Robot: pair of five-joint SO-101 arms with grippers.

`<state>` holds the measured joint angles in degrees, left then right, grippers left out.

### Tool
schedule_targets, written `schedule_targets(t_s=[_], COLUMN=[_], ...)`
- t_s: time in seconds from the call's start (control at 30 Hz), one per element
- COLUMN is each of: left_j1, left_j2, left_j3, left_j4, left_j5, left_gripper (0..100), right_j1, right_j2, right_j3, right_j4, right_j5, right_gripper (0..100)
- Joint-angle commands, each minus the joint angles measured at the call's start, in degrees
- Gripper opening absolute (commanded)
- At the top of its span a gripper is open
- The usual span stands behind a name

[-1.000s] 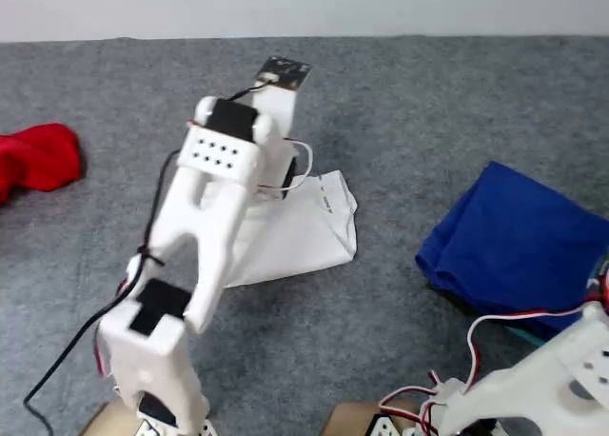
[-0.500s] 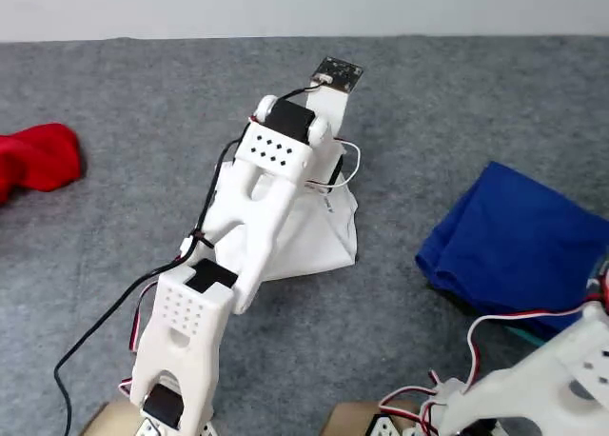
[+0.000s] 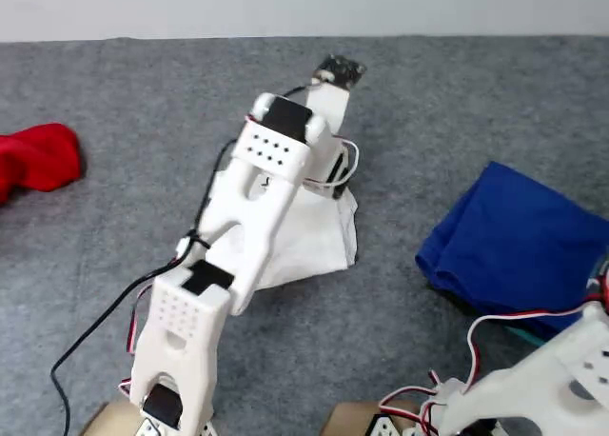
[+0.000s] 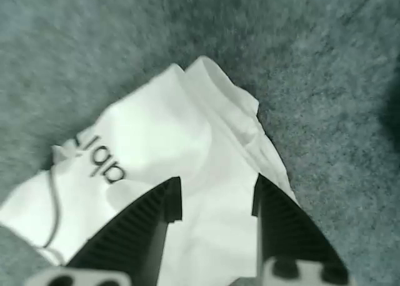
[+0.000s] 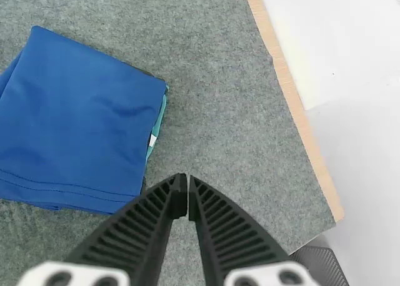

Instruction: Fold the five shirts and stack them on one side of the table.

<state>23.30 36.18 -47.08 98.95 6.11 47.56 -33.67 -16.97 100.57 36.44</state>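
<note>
A white shirt [image 3: 304, 236] lies partly folded at the middle of the grey table, its collar and printed label showing in the left wrist view [image 4: 187, 136]. My left gripper [image 4: 212, 195] hangs open just above it, nothing between its fingers; the left arm [image 3: 257, 198] covers much of the shirt from above. A folded blue shirt [image 3: 519, 241] rests at the right on a teal one whose edge peeks out [image 5: 156, 127]. A crumpled red shirt [image 3: 38, 158] sits at the far left. My right gripper [image 5: 183, 183] is shut and empty beside the blue shirt [image 5: 75, 117].
The grey mat [image 3: 428, 122] covers the table; its wooden edge [image 5: 290, 98] runs close to the right gripper, with white floor beyond. The right arm's base [image 3: 533, 384] and loose cables sit at the front right.
The left arm swung to the right over the white shirt and has since shifted only slightly. The right arm and the blue and red shirts stayed still.
</note>
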Motion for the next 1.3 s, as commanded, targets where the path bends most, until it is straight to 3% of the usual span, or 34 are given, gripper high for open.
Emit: schedule_targets(t_s=[0.0,0.27,0.5,0.8,1.17,1.27], left_j1=[-3.2,-12.5,-12.9,-11.2,-8.4,-6.2], left_j2=[-10.1,-15.2,-9.4,-6.9,-4.5,-4.1], left_j3=[1.0,18.9,24.0,23.3,23.0,22.7], left_j4=[1.7,0.6,-3.0,-2.9,-6.4,-6.2], left_j5=[-1.4,-8.0,-10.8,-11.4,-12.6,-12.7], left_gripper=[18,0,1,15,15,7], right_j1=[-0.3,-0.6,-0.7,-0.4,-0.4,-0.5], right_j2=[-1.3,-1.3,-1.0,-1.3,-1.3,-1.3], right_j3=[0.1,0.1,0.1,0.1,0.1,0.1], right_j4=[2.2,2.2,2.2,2.2,2.2,2.2], right_j5=[0.5,0.5,0.4,0.4,0.3,0.3], right_gripper=[0.9,0.9,0.9,0.9,0.9,0.9])
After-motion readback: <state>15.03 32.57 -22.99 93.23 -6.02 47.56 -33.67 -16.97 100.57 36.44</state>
